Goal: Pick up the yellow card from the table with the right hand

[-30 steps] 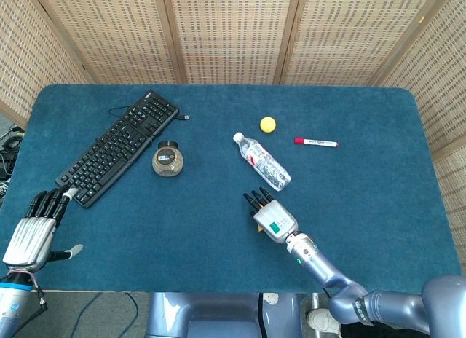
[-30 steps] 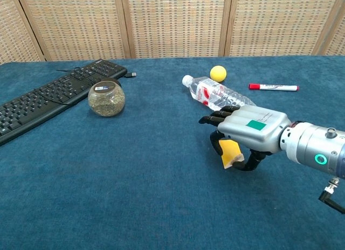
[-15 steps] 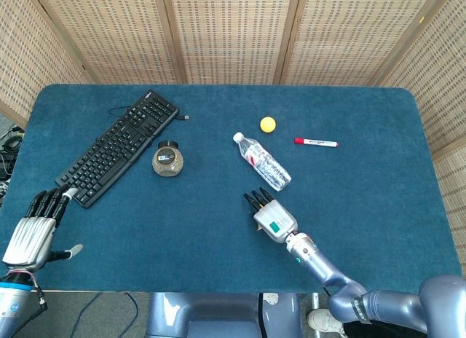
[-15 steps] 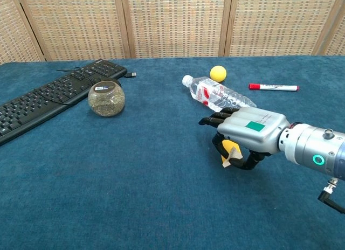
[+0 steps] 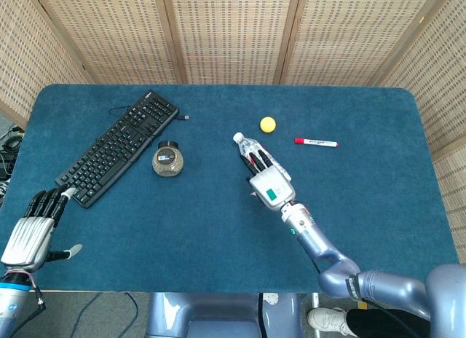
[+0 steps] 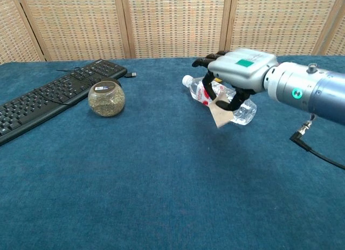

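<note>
Blue felt surface (image 5: pixel 378 207), woven screen panels (image 5: pixel 226 32) behind. On surface: black keyboard (image 5: pixel 116 147) far left, round jar (image 6: pixel 107 98) just beside it, water bottle (image 6: pixel 245 111) mid, yellow ball (image 5: pixel 268 124) and red marker (image 5: pixel 316 142) beyond. Right hand (image 6: pixel 237 72) raised clear of surface, in front of bottle; fingers (image 6: pixel 207 62) curled down, pinching card (image 6: pixel 221 115), showing its pale tan face in chest view, hanging tilted below palm. Left hand (image 5: pixel 33 232) at near-left edge, fingers (image 5: pixel 45 203) straight, apart, holding nothing.
</note>
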`<action>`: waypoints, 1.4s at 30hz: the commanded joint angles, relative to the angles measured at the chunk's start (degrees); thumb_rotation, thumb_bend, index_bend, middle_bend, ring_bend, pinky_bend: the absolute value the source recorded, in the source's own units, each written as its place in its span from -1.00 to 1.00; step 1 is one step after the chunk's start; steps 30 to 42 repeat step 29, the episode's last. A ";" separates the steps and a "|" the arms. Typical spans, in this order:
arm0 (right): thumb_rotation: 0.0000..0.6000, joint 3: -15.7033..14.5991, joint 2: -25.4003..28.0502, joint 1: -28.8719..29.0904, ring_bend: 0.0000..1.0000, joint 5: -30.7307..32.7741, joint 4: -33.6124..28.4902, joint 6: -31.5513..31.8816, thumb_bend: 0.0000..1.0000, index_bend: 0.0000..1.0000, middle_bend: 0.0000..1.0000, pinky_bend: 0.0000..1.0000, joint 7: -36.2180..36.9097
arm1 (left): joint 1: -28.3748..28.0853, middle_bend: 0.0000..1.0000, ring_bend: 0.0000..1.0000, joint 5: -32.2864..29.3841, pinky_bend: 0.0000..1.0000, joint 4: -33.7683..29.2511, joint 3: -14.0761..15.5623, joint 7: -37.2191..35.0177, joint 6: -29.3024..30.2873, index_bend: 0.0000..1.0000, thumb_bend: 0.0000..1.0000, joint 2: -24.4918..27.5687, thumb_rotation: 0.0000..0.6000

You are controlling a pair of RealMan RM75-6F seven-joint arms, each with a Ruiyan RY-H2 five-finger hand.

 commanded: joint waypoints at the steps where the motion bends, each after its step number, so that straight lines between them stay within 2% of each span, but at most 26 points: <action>1: 1.00 1.37 1.65 0.86 -1.00 0.98 -2.21 0.76 0.09 0.47 -1.00 -1.00 -1.49 | 0.02 -1.00 -1.00 0.08 -1.00 0.01 -0.02 -0.36 0.04 -1.00 -1.00 0.17 1.00; 6: 1.00 2.17 4.03 1.06 -1.00 2.32 -7.29 0.78 0.09 0.49 -1.00 -1.00 -1.38 | -0.03 -1.00 -1.00 0.45 -1.00 -0.03 0.08 -1.10 -0.13 -1.00 -1.00 0.53 1.00; 12: 1.00 4.68 6.29 0.94 -1.00 9.38 -15.51 -6.35 0.06 0.51 -1.00 -1.00 11.97 | 0.15 -1.00 -1.00 1.22 -1.00 -0.14 0.34 -1.99 0.08 -1.00 -1.00 0.98 1.00; 16: 1.00 6.39 6.72 1.30 -1.00 12.61 -17.90 -9.97 0.06 0.52 -1.00 -1.00 20.64 | 0.11 -1.00 -1.00 1.28 -1.00 -0.09 0.36 -2.40 -0.06 -1.00 -1.00 1.17 1.00; 24: 1.00 8.38 10.21 4.93 -1.00 26.88 -24.29 -21.15 0.06 0.52 -1.00 -1.00 33.52 | 0.25 -1.00 -1.00 1.91 -1.00 -0.30 0.57 -3.34 0.04 -1.00 -1.00 1.74 1.00; 29: 1.00 7.29 12.48 6.55 -1.00 27.94 -25.57 -24.27 0.06 0.54 -1.00 -1.00 36.00 | 0.40 -1.00 -1.00 2.50 -1.00 -0.31 0.73 -3.83 0.25 -1.00 -1.00 2.01 1.00; 42: 1.00 7.29 12.48 6.55 -1.00 27.94 -25.57 -24.27 0.06 0.54 -1.00 -1.00 36.00 | 0.40 -1.00 -1.00 2.50 -1.00 -0.31 0.73 -3.83 0.25 -1.00 -1.00 2.01 1.00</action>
